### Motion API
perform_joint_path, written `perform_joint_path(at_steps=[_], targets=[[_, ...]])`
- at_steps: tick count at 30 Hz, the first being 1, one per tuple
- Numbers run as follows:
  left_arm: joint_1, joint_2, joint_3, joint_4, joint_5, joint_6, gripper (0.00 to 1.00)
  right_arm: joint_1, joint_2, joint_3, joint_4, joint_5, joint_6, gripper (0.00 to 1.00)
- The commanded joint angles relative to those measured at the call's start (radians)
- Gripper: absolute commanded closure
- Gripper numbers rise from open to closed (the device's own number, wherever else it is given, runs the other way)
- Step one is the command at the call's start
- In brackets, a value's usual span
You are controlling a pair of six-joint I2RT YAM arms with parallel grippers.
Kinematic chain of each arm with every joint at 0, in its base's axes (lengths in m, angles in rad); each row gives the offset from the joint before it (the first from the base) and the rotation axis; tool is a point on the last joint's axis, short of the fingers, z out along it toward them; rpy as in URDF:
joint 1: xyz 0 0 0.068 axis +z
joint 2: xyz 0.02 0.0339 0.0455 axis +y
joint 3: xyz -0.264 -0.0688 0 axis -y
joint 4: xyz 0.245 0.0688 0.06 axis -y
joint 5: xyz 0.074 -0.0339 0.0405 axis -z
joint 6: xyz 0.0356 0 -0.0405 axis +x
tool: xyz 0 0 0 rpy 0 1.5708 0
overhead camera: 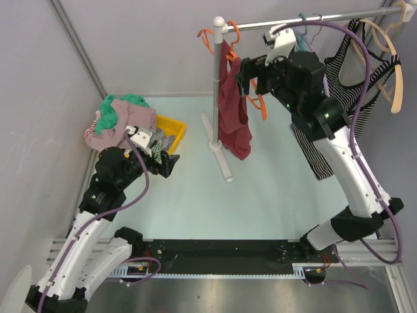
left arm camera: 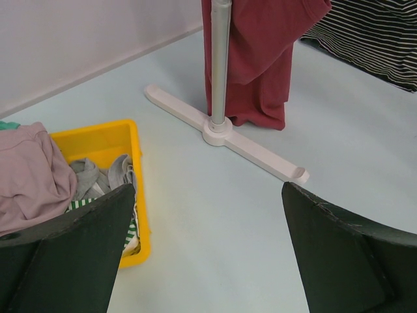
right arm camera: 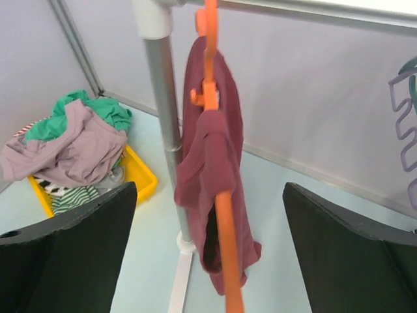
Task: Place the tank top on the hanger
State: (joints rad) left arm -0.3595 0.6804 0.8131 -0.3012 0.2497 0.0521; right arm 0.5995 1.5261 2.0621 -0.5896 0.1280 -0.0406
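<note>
The maroon tank top [overhead camera: 233, 117] hangs bunched on the orange hanger [overhead camera: 262, 105], whose hook [overhead camera: 207, 36] sits on the rail beside the rack pole [overhead camera: 217, 85]. In the right wrist view the hanger [right arm camera: 221, 228] slants down towards the camera, with the tank top [right arm camera: 202, 169] draped over its upper part. My right gripper [overhead camera: 251, 79] is open and empty just in front of the hanger, its jaws [right arm camera: 208, 189] wide on either side of the hanger arm without touching it. My left gripper [overhead camera: 171, 163] is open and empty high over the table [left arm camera: 208, 189]. The tank top's lower part [left arm camera: 260, 65] shows there too.
A yellow bin [overhead camera: 171, 130] at the left holds a pile with a dusty-pink garment [overhead camera: 124, 120] and a green one. The rack's white foot [overhead camera: 220, 156] lies across the table. A striped tank top [overhead camera: 348, 72] on a wooden hanger, and teal and lilac hangers [overhead camera: 305, 29], hang on the rail at the right.
</note>
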Motion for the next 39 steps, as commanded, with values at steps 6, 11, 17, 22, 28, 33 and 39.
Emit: perform_joint_path(at_steps=[6,11,17,22,28,33,39], targets=[[0.017,-0.012,-0.009,0.033,-0.075,-0.034,0.01,0.157,-0.391,-0.462,0.257,0.117,-0.028,0.0],[0.097,-0.019,-0.014,0.036,-0.098,-0.07,0.01,0.192,-0.541,-0.667,0.254,0.143,-0.002,0.0],[0.237,-0.045,-0.022,0.034,-0.139,-0.106,0.0,0.143,-0.655,-0.841,0.18,0.245,0.036,0.0],[0.268,-0.07,-0.037,0.039,-0.145,-0.092,0.01,-0.065,-0.787,-0.953,0.157,0.119,0.14,0.0],[0.266,-0.073,-0.038,0.063,-0.107,-0.092,0.01,-0.171,-0.846,-1.008,0.119,0.076,0.195,0.01],[0.266,-0.062,-0.029,0.062,-0.136,-0.115,0.01,-0.182,-0.879,-1.028,0.117,0.084,0.211,0.0],[0.266,-0.081,-0.038,0.071,-0.138,-0.109,0.01,-0.187,-0.876,-1.027,0.113,0.081,0.214,0.0]])
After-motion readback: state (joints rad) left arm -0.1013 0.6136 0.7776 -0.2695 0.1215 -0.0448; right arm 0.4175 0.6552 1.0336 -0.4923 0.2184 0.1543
